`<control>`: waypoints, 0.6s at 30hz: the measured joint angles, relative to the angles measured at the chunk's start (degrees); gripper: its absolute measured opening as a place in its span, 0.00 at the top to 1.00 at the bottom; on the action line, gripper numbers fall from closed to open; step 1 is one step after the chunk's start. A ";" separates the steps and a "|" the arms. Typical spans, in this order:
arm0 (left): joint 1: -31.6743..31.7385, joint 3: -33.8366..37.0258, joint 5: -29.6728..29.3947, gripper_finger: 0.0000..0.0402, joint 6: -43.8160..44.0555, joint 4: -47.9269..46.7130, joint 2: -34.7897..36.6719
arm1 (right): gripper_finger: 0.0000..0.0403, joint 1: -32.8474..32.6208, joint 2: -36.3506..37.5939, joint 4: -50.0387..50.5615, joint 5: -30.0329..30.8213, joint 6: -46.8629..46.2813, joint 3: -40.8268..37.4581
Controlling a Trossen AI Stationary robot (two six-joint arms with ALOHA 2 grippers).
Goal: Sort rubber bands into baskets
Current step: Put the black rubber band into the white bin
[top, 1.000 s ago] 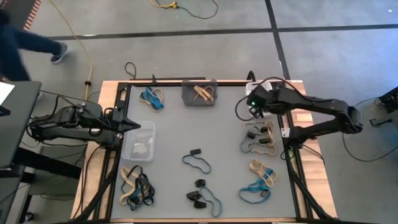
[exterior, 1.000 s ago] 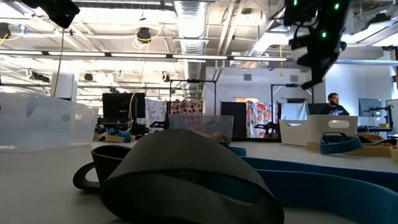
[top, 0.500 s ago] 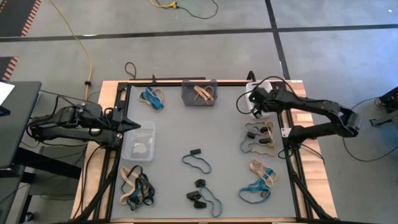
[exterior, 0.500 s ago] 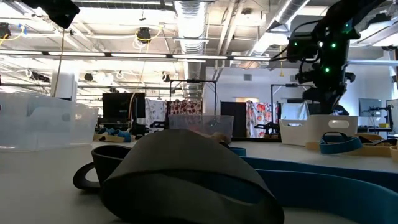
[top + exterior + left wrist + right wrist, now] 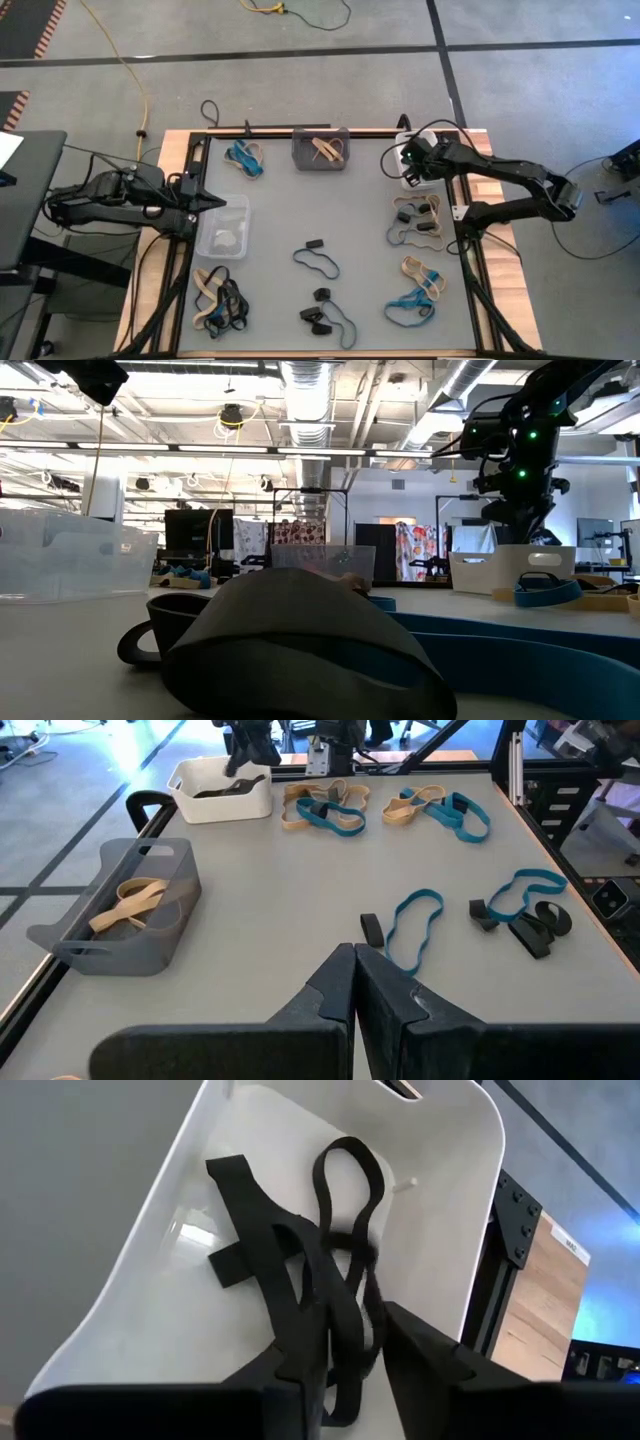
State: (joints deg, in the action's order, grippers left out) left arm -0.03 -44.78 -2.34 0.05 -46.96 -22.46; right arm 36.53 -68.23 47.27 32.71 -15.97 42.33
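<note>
A black rubber band point(image 5: 335, 1270) hangs in a loose tangle inside the white basket point(image 5: 440, 1200), its lower strands running down between the fingers of the right claw point(image 5: 345, 1365), which stands partly apart right over that basket; whether the fingers grip the band or only flank it is hard to tell from here. From above, the right claw point(image 5: 412, 165) sits over the white basket point(image 5: 406, 141) at the far right corner of the surface point(image 5: 360, 215). Just nearer than this claw lies a heap of tan and black bands point(image 5: 417, 220), and beyond that a tan and blue heap point(image 5: 418, 290). Off to the claw's side along the far edge stands the dark grey basket point(image 5: 320, 149) with a tan band point(image 5: 327, 149) in it, and past it a blue and tan bunch point(image 5: 245, 156). The left claw point(image 5: 218, 203) is closed tight, its tips at the rim of the clear basket point(image 5: 223, 227) on the left edge. Ahead of it, mid-surface, lie a blue loop with a black piece point(image 5: 405, 925) and a blue and black cluster point(image 5: 520, 910), with more mixed bands point(image 5: 217, 298) near the front left corner.
</note>
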 joint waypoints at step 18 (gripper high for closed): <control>0.00 0.00 0.00 1.00 0.00 0.00 0.00 | 0.57 -4.55 0.00 -4.60 -0.17 -0.02 0.00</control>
State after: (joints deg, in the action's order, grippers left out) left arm -0.03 -44.78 -2.34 0.05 -46.96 -22.46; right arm 31.98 -68.23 42.66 32.54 -15.99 42.33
